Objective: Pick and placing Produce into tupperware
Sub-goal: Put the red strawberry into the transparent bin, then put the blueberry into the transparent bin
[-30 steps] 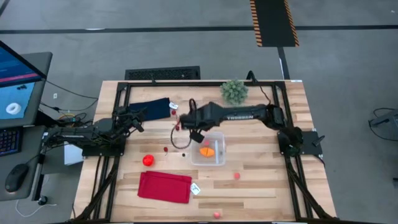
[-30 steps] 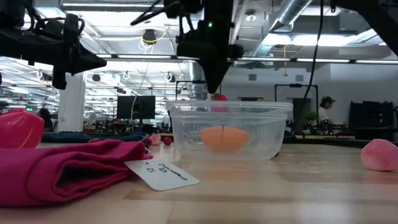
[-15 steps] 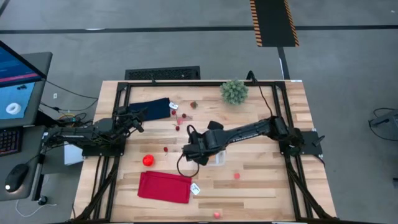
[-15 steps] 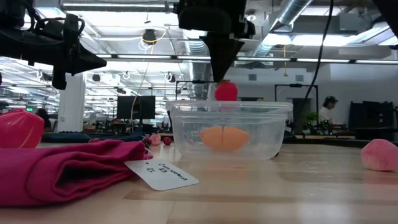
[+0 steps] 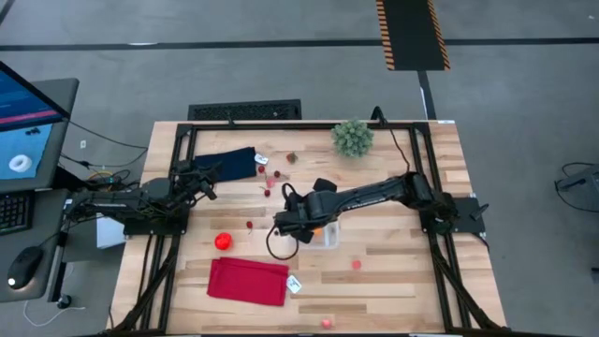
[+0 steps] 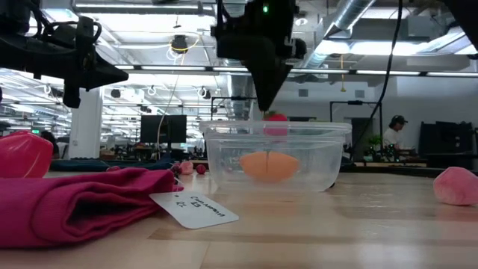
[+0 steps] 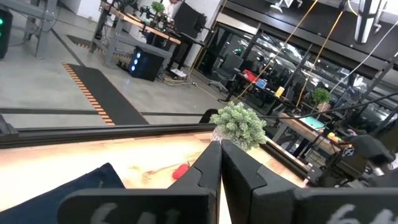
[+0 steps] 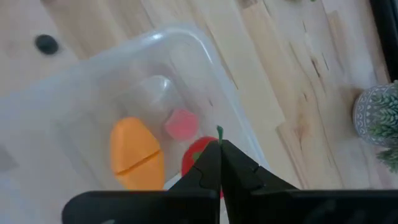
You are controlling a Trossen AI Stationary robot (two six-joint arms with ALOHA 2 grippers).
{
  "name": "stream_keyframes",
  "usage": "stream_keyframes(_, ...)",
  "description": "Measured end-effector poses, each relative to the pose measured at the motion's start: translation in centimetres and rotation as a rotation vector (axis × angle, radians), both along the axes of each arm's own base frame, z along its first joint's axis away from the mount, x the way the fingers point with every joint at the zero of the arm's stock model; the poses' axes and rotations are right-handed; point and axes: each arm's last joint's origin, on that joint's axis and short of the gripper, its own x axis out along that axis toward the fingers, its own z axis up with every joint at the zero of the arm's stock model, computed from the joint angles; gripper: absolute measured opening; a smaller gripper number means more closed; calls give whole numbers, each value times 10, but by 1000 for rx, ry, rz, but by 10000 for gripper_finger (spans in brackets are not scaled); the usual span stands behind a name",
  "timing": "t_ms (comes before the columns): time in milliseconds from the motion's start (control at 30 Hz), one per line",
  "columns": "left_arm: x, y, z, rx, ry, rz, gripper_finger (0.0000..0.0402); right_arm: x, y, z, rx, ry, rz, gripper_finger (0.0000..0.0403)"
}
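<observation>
A clear, squarish tupperware with rounded corners sits near the middle of a wooden table and serves as the landmark here. The right gripper hangs directly over the tupperware's open top, its two dark fingers pressed together on a small red produce piece with a green stem, held just at rim height. Inside the tupperware lie an orange piece and a pink piece, side by side on the floor of the container. The left gripper waits well to the left of the tupperware, over the table's edge, fingers pressed together on nothing. More produce is scattered around the tupperware: a larger red piece to its left, small red bits behind it toward a navy cloth, and a pink piece just in front and to the right. A folded red cloth with a white tag lies in front-left of the tupperware, and a green spiky plant ball stands well behind it. These toy pieces look light, hard and smooth, so they would likely roll or slip if nipped off-centre; a pinch across the widest part of the body seems the safest hold. The thin-walled tupperware looks light enough to slide if bumped on its rim.
</observation>
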Motion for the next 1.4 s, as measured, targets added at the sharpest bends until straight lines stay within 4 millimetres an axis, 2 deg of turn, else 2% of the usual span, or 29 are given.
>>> stream_keyframes(133, 0, 0, 0, 0, 0, 0, 0, -2, -6, -11, -6, 31, -25, 25)
stream_keyframes(233, 0, 0, 0, 0, 0, 0, 0, -5, -9, -16, -11, 60, -31, 46)
stream_keyframes(533, 0, 0, 0, 0, 0, 0, 0, -5, -9, -15, -17, 67, -24, 120)
stream_keyframes(733, 0, 0, 0, 0, 2, 0, 0, -10, -9, -8, -27, 108, -39, 141)
stream_keyframes(800, 0, 0, 0, 0, 2, 0, 0, -10, -8, 0, -28, 99, -32, 143)
stream_keyframes(900, 0, 0, 0, 0, 4, 0, 0, -15, -2, 22, -24, 34, 3, 141)
stream_keyframes(1067, 0, 0, -1, 0, 14, 0, 0, -39, 12, 67, 0, -85, 42, 130)
stream_keyframes(1233, 0, 0, -2, 0, 24, 1, 0, -68, 38, 105, 41, -217, 71, 124)
stream_keyframes(1400, 0, 0, -2, 0, 23, 1, 0, -93, 74, 121, 84, -281, 138, 123)
